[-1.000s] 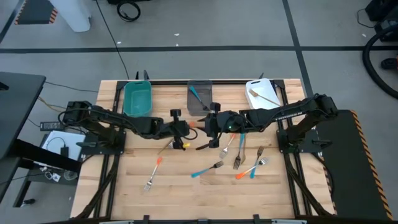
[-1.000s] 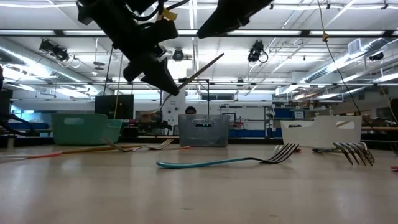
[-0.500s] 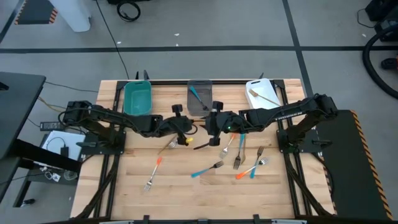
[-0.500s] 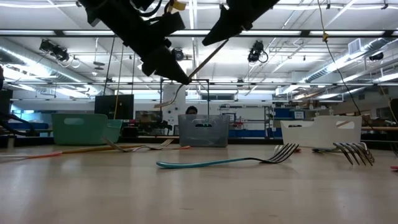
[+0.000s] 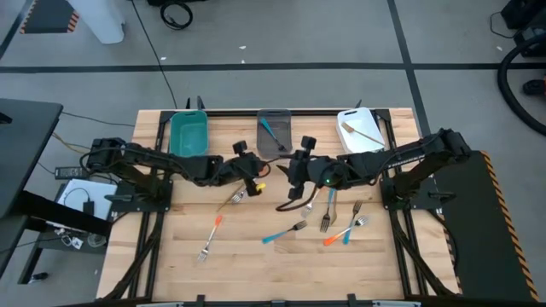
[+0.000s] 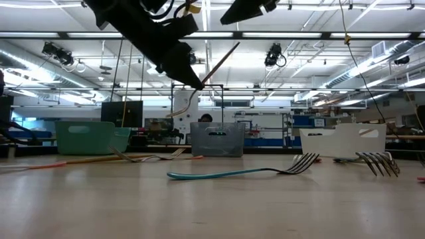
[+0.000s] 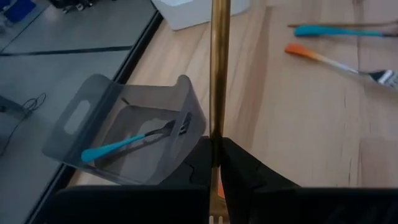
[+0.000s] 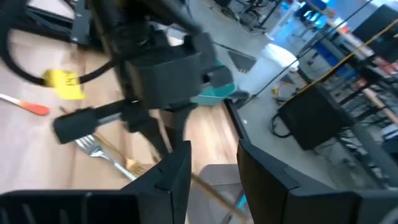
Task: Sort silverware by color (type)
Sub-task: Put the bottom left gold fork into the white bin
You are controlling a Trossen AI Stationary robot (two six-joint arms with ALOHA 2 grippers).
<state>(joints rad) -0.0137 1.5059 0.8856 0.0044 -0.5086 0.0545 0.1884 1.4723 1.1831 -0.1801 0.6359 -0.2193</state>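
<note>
Left end effector (image 7: 216, 163) clenched on slim golden-tan fork (image 7: 219, 68); right end effector (image 8: 211, 165) released.

Three bins line the far edge of the wooden table (image 5: 247, 264) — teal bin (image 5: 188, 134), grey bin (image 5: 273, 133), white bin (image 5: 358, 129) — well apart.

- grey concrete floor (image 5: 299, 34) lying around the wooden table (image 5: 256, 264), dark seams crossing it
- ceiling strip lights (image 6: 372, 36) glowing over the hall
- shelving (image 6: 265, 126) standing far behind
</note>
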